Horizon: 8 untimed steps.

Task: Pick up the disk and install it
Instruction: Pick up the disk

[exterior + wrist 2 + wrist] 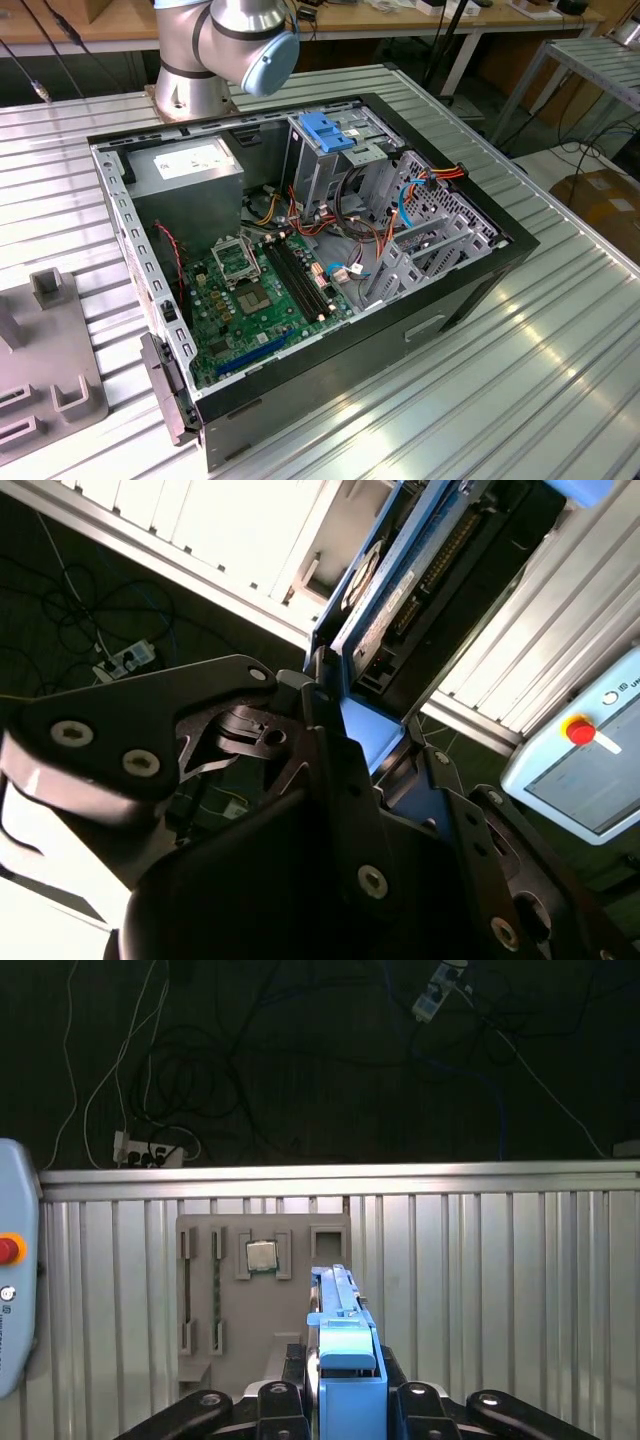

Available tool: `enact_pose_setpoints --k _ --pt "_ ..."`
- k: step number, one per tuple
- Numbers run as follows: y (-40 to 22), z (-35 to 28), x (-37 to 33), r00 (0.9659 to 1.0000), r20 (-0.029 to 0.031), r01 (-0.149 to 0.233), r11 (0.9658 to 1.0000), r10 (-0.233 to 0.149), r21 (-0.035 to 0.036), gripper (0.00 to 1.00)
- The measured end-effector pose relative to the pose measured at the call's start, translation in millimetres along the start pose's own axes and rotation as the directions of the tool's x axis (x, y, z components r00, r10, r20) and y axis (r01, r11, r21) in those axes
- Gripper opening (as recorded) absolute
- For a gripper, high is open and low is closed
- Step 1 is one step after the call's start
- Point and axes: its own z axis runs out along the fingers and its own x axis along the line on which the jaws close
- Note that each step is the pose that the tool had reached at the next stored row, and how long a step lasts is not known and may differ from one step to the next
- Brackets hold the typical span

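Fingers (322, 720) are clenching the disk (345, 1360) edge-on, likely to suit its slot. The drive cage (312, 170) is standing upper-middle in the exterior view.

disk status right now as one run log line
disk: held between fingers | gripper: shut on disk | install: not yet done | computer case: open on table

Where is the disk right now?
In the first wrist view the disk stands on edge in the gripper, jaws shut on it, with the grey fixture plate on the ribbed table beyond it.
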Motion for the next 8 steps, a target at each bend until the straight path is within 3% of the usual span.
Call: enact_pose_setpoints --k 8 --pt "-7.0 0.0 -0.2 1.0 0.0 0.0 1.0 0.0 0.0 0.37"
